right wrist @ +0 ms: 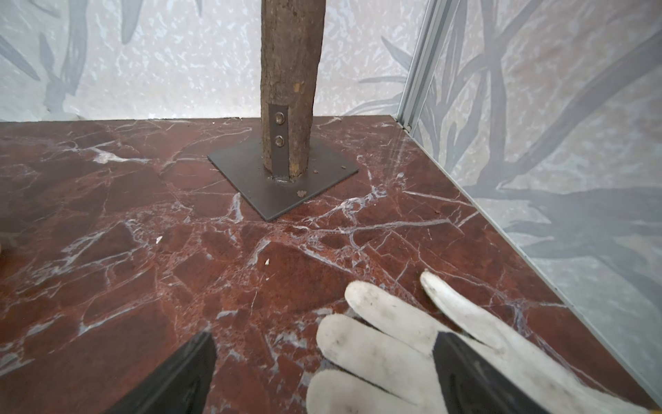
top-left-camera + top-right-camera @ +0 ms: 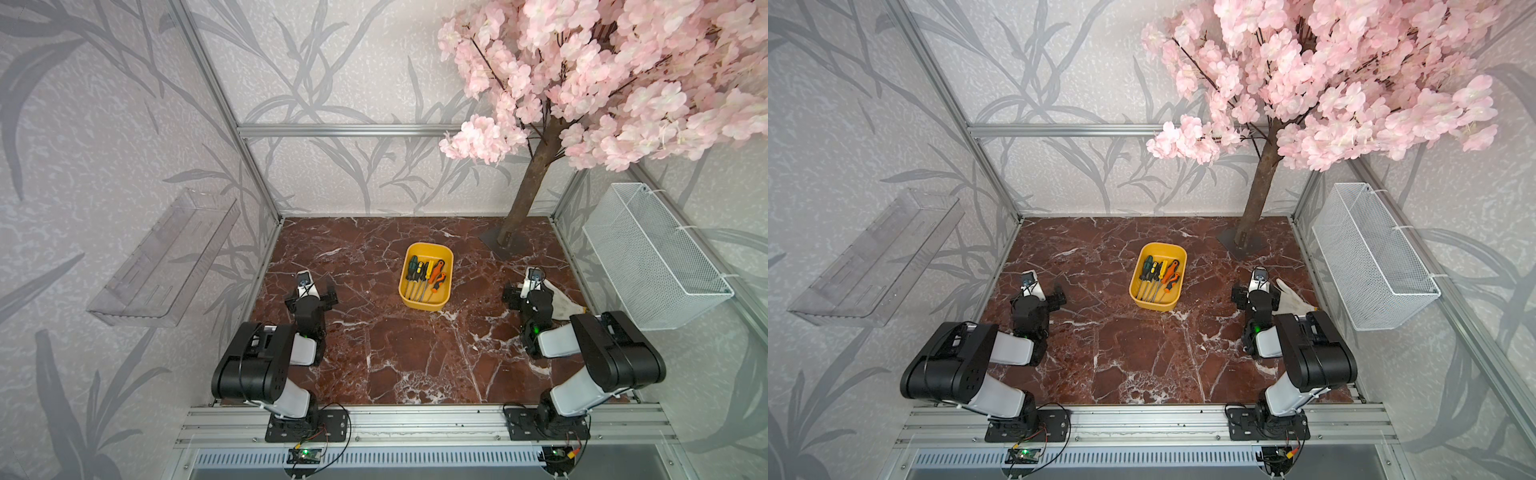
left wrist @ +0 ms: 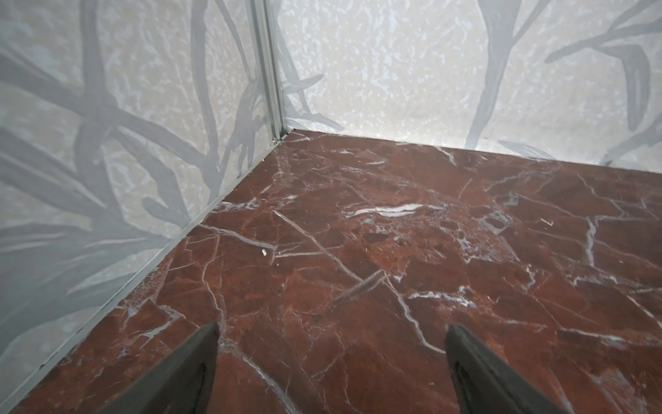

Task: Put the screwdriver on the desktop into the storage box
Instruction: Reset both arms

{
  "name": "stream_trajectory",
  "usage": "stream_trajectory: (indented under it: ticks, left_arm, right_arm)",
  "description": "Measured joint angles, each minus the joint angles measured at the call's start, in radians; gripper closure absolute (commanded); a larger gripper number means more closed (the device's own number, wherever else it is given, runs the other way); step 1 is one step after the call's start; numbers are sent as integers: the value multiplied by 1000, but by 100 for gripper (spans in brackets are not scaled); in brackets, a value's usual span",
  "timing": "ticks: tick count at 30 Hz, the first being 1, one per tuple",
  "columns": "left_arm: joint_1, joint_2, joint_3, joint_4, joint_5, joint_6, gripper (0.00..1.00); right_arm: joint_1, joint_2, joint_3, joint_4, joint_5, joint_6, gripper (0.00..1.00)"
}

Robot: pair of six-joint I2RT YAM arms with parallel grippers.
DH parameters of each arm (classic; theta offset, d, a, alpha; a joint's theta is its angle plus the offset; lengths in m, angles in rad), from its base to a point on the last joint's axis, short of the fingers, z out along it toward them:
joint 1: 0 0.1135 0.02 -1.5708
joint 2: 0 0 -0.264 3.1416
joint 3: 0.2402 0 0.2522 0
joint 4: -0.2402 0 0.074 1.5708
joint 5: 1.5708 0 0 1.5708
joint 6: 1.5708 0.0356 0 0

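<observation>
Spreading widest, the dark red-brown marble-patterned worktop point(image 2: 374, 353) shows no loose screwdriver; the shallow yellow plastic storage box point(image 2: 430, 246) holds the colour-handled screwdrivers point(image 2: 420, 277), lying lengthwise. Flanking that box about equally, the left pincer point(image 3: 332, 325) and right pincer point(image 1: 325, 337) gape wide, empty.

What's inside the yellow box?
Several screwdrivers lie side by side in the storage box, with green-and-black, yellow and orange handles. They cover much of the tub's floor, so anything small underneath them cannot be seen.
</observation>
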Motion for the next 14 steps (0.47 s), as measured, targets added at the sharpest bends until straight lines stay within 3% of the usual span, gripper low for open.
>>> stream_trajectory:
  ticks: [14]
  left_arm:
    - [-1,-6,0,56,31,19,0]
  right_arm:
    - [-6,0,39,-42,-16,-2,1]
